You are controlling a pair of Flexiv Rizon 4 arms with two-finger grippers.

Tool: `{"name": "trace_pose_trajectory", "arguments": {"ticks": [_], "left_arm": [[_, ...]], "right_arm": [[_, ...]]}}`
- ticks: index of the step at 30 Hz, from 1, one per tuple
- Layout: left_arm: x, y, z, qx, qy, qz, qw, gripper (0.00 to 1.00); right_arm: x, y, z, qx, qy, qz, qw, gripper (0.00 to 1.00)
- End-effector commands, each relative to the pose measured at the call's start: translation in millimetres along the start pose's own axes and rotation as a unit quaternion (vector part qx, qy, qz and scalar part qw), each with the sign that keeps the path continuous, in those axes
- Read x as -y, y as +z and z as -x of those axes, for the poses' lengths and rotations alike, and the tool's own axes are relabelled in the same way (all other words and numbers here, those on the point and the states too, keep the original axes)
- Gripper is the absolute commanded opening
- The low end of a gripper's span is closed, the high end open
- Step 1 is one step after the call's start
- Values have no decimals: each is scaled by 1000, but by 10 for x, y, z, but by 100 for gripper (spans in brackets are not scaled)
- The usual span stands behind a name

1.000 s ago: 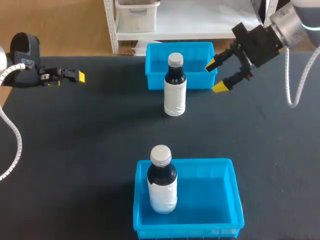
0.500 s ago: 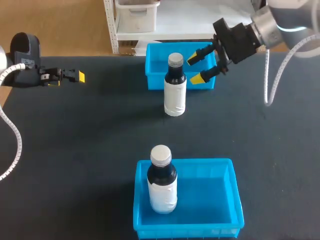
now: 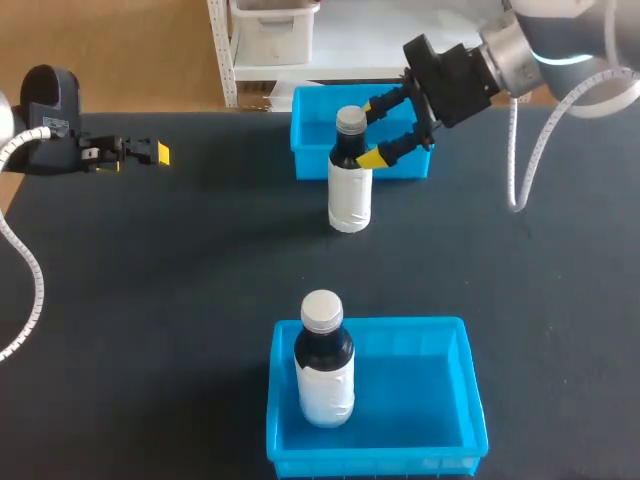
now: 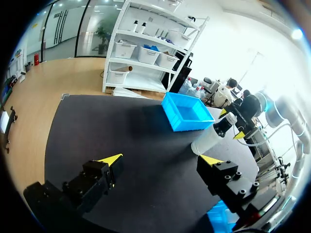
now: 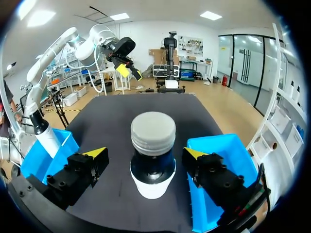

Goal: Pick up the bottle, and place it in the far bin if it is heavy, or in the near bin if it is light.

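A bottle (image 3: 350,175) with a grey cap, dark neck and white label stands upright on the black table, just in front of the far blue bin (image 3: 312,135). My right gripper (image 3: 374,131) is open at the height of the bottle's neck, its yellow tips just right of it. In the right wrist view the bottle (image 5: 153,131) stands between the spread fingers of the right gripper (image 5: 145,154), untouched. My left gripper (image 3: 160,152) hangs open at the table's far left, with nothing between the fingers of the left gripper (image 4: 161,159).
The near blue bin (image 3: 420,400) at the table's front holds a second, similar bottle (image 3: 324,365) standing in its left end. Bare black tabletop lies between the two bins and to either side.
My right gripper has swung left, from beside the far bin's right end up to the bottle's neck, staying open. The left arm and both bottles have not moved.
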State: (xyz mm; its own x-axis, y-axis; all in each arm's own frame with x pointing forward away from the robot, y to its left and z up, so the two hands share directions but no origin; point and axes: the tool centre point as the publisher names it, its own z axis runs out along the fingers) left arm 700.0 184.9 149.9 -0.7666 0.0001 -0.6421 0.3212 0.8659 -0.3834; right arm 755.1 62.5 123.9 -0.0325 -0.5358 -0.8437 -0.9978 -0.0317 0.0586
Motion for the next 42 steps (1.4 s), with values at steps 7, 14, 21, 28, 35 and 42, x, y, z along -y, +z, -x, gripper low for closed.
{"name": "trace_pose_trajectory", "arguments": {"ticks": [7, 14, 21, 28, 35, 42], "left_arm": [[0, 0, 0, 0, 0, 0, 1000, 100], [0, 0, 0, 0, 0, 0, 1000, 100], [0, 0, 0, 0, 0, 0, 1000, 100], [0, 0, 0, 0, 0, 0, 1000, 100], [0, 0, 0, 0, 0, 0, 1000, 100], [0, 0, 0, 0, 0, 0, 1000, 100]], "right_arm": [[16, 169, 35, 11, 10, 5, 1000, 100], [70, 190, 24, 23, 22, 3, 999, 100], [90, 201, 38, 26, 25, 1, 999, 96], [104, 213, 61, 27, 24, 1, 999, 73], [91, 229, 67, 27, 25, 2, 999, 67], [87, 232, 72, 27, 24, 0, 999, 61]]}}
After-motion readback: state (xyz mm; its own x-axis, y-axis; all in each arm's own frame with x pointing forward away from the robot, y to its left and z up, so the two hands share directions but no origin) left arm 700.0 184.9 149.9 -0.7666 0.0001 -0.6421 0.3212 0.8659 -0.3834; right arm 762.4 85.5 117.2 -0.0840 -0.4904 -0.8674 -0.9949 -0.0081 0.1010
